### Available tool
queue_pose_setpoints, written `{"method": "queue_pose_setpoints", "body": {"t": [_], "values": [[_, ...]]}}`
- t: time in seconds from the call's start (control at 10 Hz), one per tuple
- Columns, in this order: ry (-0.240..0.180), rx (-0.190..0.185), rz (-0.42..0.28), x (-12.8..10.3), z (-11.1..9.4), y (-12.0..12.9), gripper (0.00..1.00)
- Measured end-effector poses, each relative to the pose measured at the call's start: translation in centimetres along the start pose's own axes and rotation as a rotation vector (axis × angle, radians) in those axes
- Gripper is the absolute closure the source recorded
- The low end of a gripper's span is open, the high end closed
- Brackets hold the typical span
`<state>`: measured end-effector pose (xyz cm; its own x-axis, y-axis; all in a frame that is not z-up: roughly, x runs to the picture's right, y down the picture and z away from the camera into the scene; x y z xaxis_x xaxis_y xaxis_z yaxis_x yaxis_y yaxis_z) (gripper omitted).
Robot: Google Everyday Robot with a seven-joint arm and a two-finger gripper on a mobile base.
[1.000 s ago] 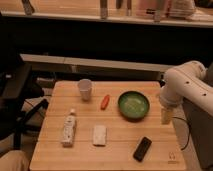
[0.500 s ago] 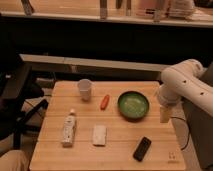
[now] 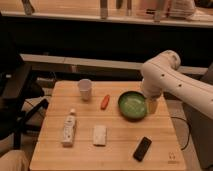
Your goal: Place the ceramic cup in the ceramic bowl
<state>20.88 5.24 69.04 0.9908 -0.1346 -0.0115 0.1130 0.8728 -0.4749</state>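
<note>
The ceramic cup (image 3: pixel 85 89), small, white and without a handle, stands upright at the back left of the wooden table (image 3: pixel 120 145). The ceramic bowl (image 3: pixel 132 105), dark green with a lighter inside, sits right of centre with nothing in it. My white arm (image 3: pixel 165 75) reaches in from the right. Its gripper (image 3: pixel 151 105) points down just beyond the bowl's right rim, open, with nothing between its fingers. It is far to the right of the cup.
An orange carrot (image 3: pixel 105 101) lies between cup and bowl. A white labelled bottle (image 3: pixel 68 128) lies front left, with a white block (image 3: pixel 100 135) beside it and a black phone (image 3: pixel 142 148) front right. A dark counter runs behind the table.
The arm and gripper have shifted slightly left, closer to the bowl's right rim. Nothing on the table has moved.
</note>
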Motion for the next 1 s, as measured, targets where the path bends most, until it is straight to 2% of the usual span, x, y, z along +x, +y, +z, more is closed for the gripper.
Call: {"method": "queue_pose_setpoints", "body": {"t": [0.1, 0.2, 0.5, 0.7, 1.0], "values": [[0.004, 0.005, -0.021, -0.7, -0.3, -0.3, 0.2], [0.002, 0.015, -0.056, -2.6, -0.8, -1.1, 0.2], [-0.004, 0.038, -0.123, -6.7, -1.7, -3.2, 0.2], [-0.01, 0.049, -0.177, -8.3, -2.1, -4.1, 0.2], [-0.015, 0.052, -0.209, -10.3, -2.2, -4.9, 0.2]]}}
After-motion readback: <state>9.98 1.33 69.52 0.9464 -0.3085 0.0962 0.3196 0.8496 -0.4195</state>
